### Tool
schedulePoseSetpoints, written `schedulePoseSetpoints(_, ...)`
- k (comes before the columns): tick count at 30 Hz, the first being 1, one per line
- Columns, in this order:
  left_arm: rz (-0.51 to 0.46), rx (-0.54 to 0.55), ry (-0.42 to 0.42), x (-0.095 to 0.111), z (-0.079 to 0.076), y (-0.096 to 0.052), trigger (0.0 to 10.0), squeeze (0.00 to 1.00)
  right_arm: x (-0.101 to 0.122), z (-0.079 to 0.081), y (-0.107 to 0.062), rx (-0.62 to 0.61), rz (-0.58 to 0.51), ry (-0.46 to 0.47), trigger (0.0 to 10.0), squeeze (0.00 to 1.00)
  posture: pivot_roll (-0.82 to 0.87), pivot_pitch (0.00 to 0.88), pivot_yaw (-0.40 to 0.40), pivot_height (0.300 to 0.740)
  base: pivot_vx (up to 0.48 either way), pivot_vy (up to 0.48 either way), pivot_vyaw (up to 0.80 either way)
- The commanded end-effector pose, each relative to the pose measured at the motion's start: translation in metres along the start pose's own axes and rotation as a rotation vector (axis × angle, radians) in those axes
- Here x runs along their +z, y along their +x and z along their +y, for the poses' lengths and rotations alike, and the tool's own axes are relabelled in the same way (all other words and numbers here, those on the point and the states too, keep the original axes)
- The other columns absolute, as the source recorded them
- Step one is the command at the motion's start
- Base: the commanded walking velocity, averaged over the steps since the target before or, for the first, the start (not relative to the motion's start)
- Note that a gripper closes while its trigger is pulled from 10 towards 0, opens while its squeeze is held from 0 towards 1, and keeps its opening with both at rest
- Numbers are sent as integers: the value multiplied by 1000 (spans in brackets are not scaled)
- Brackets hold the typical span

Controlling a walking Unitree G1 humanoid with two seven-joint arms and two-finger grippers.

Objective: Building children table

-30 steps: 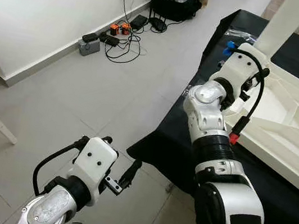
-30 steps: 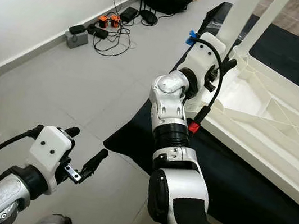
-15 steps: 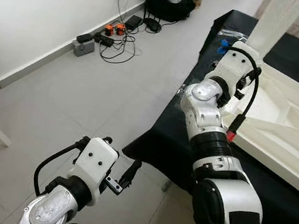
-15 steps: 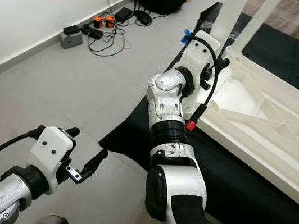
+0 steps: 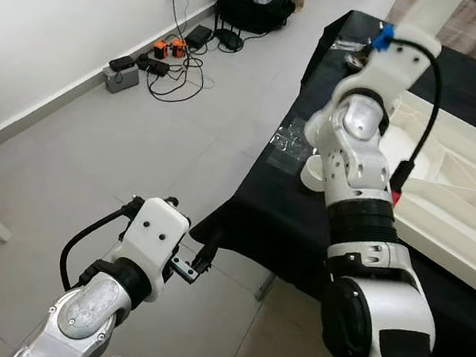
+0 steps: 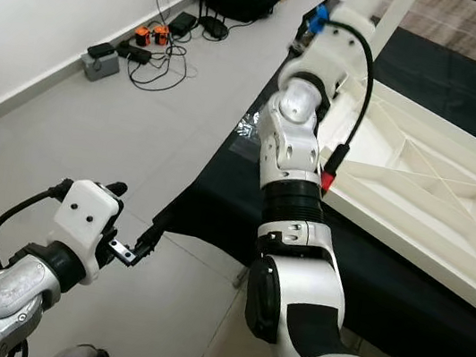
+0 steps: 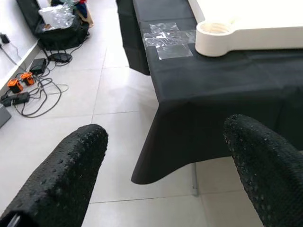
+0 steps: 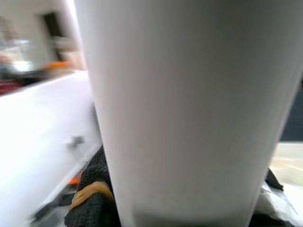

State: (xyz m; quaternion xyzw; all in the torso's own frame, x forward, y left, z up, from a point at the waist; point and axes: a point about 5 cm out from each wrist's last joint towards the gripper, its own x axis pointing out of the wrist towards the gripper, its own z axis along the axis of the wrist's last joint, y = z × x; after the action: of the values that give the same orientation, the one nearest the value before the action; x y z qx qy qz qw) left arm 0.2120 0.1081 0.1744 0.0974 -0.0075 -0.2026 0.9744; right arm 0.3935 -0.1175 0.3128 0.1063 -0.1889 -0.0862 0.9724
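right gripper (image 8: 184, 198) clamped on leg (image 8: 189, 109), held up over tabletop (image 6: 420, 171) upside down on black cloth, probably heading for corner socket (image 7: 215, 35). left gripper (image 7: 165, 156) fingers apart, idle.

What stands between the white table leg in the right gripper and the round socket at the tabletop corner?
Nothing visible does. The right gripper holds the table leg raised, and the round socket lies open on the black cloth.
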Motion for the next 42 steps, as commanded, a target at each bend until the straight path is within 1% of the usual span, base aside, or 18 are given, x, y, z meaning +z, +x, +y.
schedulePoseSetpoints(1,-4,8,41,-1,5,4,10000,667,-1,0,-5,82,1,45,10000,0,70,77,-77,740,0,0,0)
schedulePoseSetpoints(2,-8,12,47,-1,6,5,10000,1000,-2,1,-5,95,7,54,10000,0,70,77,-77,740,0,0,0)
schedulePoseSetpoints(3,-8,12,47,-1,6,5,10000,1000,-2,1,-5,95,7,54,10000,0,70,77,-77,740,0,0,0)
schedulePoseSetpoints(7,-7,14,186,5,26,30,10000,1000,-24,4,-25,251,97,35,10000,0,72,67,-74,740,0,0,0)
schedulePoseSetpoints(9,-1,6,201,5,28,34,10000,1000,-27,4,-27,265,114,43,10000,0,72,67,-74,740,0,0,0)
schedulePoseSetpoints(11,27,-50,233,1,32,44,10000,1000,-31,7,-35,343,147,64,10000,0,61,63,-66,740,0,0,0)
schedulePoseSetpoints(12,31,-52,238,0,35,47,10000,0,-32,9,-38,369,155,69,10000,0,61,64,-60,740,0,0,0)
schedulePoseSetpoints(15,30,-47,239,-1,38,51,10000,0,-32,9,-41,389,160,73,10000,0,58,62,-62,740,0,0,0)
schedulePoseSetpoints(16,28,-50,253,-2,40,56,10000,0,-32,12,-43,403,165,85,10000,0,65,61,-66,740,0,0,0)
schedulePoseSetpoints(18,8,-43,245,-3,45,66,10000,0,-29,17,-48,441,169,121,10000,0,61,60,-60,740,0,0,0)
schedulePoseSetpoints(19,8,-43,245,-3,45,66,10000,0,-29,17,-48,441,169,121,10000,0,61,60,-60,740,0,0,0)
schedulePoseSetpoints(22,-22,-61,258,-1,47,80,10000,0,-25,22,-55,478,175,151,10000,0,53,56,-60,740,0,0,0)
schedulePoseSetpoints(26,-40,-80,258,3,46,90,10000,0,-24,25,-62,512,196,167,10000,0,49,56,-56,740,0,0,0)
schedulePoseSetpoints(33,-72,-108,243,8,44,101,10000,0,-24,30,-71,544,218,188,10000,0,47,54,-58,740,0,0,0)
schedulePoseSetpoints(35,-73,-143,222,6,41,105,10000,0,-23,32,-75,555,228,202,10000,0,42,59,-55,740,0,0,0)
schedulePoseSetpoints(39,-74,-187,193,4,38,107,10000,0,-22,34,-77,561,233,211,10000,0,41,61,-54,740,0,0,0)
schedulePoseSetpoints(40,-79,-226,180,3,32,109,10000,0,-21,35,-78,564,238,213,10000,0,43,62,-54,740,0,0,0)
schedulePoseSetpoints(42,-80,-238,178,3,31,109,10000,0,-21,35,-78,565,238,214,10000,0,43,62,-54,740,0,0,0)
